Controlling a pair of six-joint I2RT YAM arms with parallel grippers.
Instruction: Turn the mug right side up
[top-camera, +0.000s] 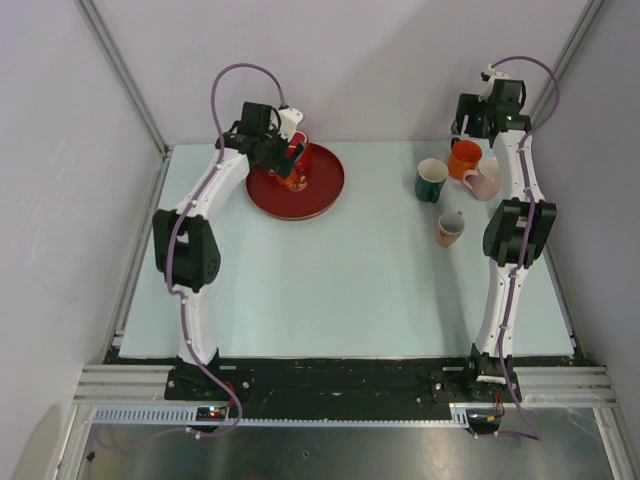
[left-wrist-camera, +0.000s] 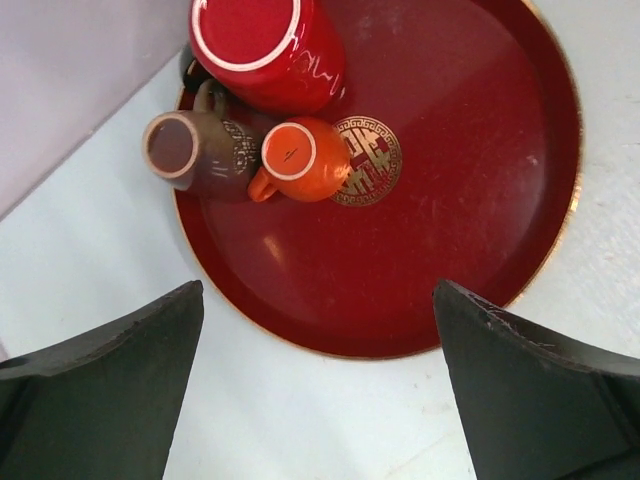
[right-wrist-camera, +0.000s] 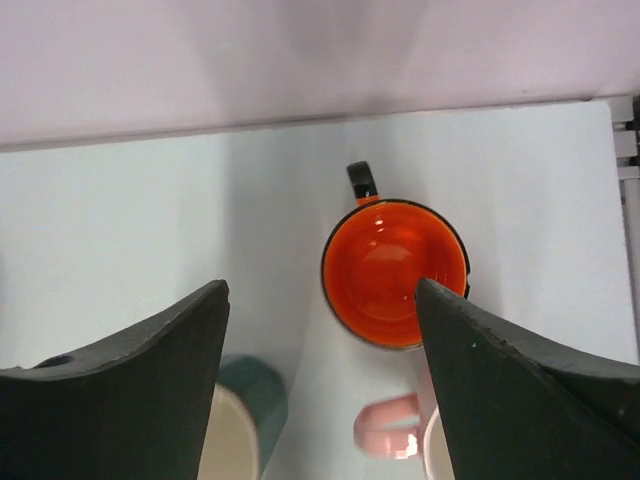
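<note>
Three mugs stand upside down, bases up, at the far left of the dark red tray (left-wrist-camera: 450, 230): a large red mug (left-wrist-camera: 265, 50), a brown mug (left-wrist-camera: 195, 150) and a small orange mug (left-wrist-camera: 300, 160). They touch one another. My left gripper (left-wrist-camera: 318, 290) is open and empty, high above the tray's near rim and short of the mugs. In the top view it (top-camera: 285, 140) hovers over the tray's (top-camera: 325, 190) back left. My right gripper (right-wrist-camera: 320, 285) is open and empty above an upright orange mug (right-wrist-camera: 395, 272), at the table's back right (top-camera: 478, 112).
Upright mugs stand at the back right: orange (top-camera: 465, 158), green (top-camera: 431, 180), pink (top-camera: 483, 180) and a small pink one (top-camera: 450, 228). The green mug (right-wrist-camera: 240, 420) and pink mug (right-wrist-camera: 400, 435) show under the right gripper. Walls close the back and sides.
</note>
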